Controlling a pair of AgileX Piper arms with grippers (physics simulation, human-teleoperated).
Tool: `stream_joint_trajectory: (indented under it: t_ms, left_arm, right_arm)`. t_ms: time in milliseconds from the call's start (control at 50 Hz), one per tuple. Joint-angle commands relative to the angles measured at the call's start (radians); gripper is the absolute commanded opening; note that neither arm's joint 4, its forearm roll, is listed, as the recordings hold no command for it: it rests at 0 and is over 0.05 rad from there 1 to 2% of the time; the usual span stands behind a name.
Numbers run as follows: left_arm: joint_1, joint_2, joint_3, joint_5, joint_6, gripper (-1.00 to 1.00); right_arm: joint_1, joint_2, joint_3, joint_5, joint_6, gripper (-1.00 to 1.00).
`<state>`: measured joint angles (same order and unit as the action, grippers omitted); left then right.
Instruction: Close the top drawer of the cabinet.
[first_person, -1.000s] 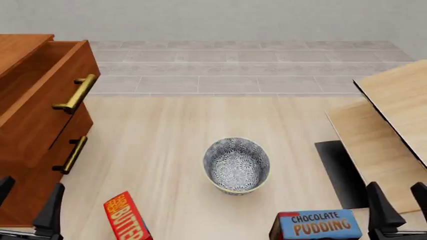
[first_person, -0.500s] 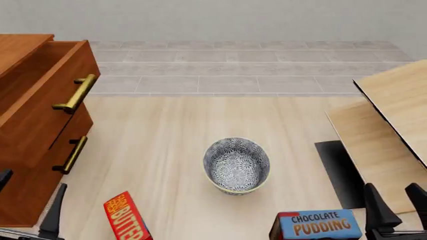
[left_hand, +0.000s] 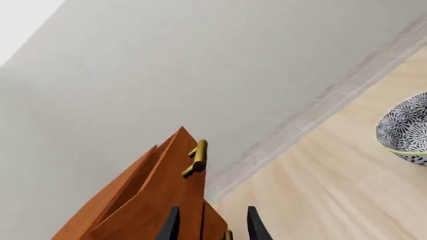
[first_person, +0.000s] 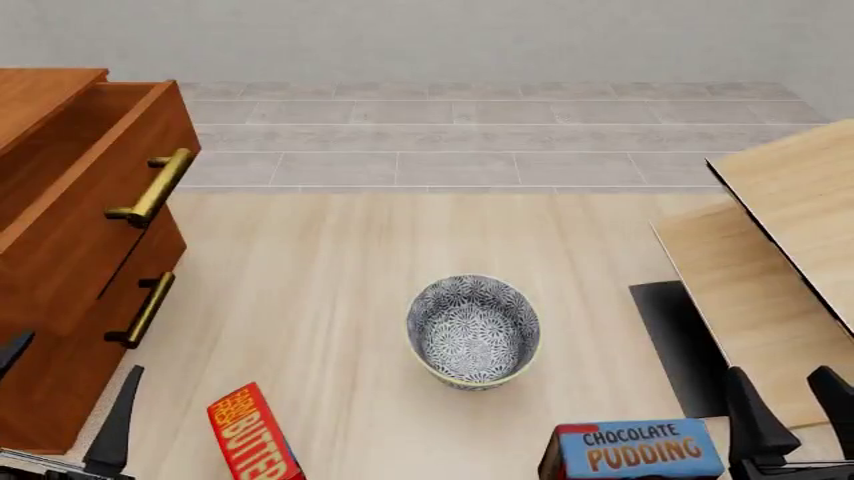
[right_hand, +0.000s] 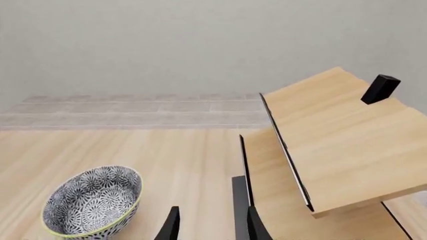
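Observation:
The reddish-brown cabinet (first_person: 54, 330) stands at the left edge of the table. Its top drawer (first_person: 94, 200) is pulled out, its front leaning forward, with a brass bar handle (first_person: 154, 187). My left gripper (first_person: 60, 395) is open and empty, low at the near left, just in front of the cabinet's lower drawers and below the top drawer's handle. In the left wrist view the drawer front (left_hand: 160, 200) and handle (left_hand: 195, 158) lie just beyond the open gripper (left_hand: 213, 230). My right gripper (first_person: 790, 415) is open and empty at the near right, far from the cabinet.
A patterned bowl (first_person: 474, 330) sits mid-table. A red butter box (first_person: 251, 435) and a chocolate pudding box (first_person: 634, 450) lie at the near edge. Pale wooden boards (first_person: 774, 250) with a black base (first_person: 674, 340) stand at the right. The second drawer's handle (first_person: 143, 310) juts out.
My left gripper's fingers have spread a little wider and shifted slightly right. My right gripper has sunk a little. The drawer has not moved.

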<state>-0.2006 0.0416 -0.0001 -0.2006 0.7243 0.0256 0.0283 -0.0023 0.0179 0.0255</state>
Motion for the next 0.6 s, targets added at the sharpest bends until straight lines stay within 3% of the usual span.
stream_joint_trajectory:
  t_ms: [20, 180, 460, 520, 600]
  left_arm:
    - [-0.019, 0.110, 0.000, -0.122, 0.078, 1.00]
    - [-0.030, 0.299, 0.000, -0.311, 0.140, 1.00]
    - [-0.024, 0.459, 0.000, -0.489, 0.209, 1.00]
    - [-0.035, 0.532, 0.000, -0.578, 0.257, 1.00]
    - [-0.031, 0.573, 0.000, -0.629, 0.263, 1.00]
  right_arm:
    - [-0.003, -0.011, 0.001, 0.014, -0.002, 1.00]
    - [0.000, -0.024, 0.002, 0.031, 0.003, 1.00]
    - [-0.005, -0.024, 0.002, 0.035, 0.003, 1.00]
    - [-0.007, -0.024, 0.002, 0.040, 0.005, 1.00]
    - [-0.003, -0.021, 0.001, 0.039, 0.004, 1.00]
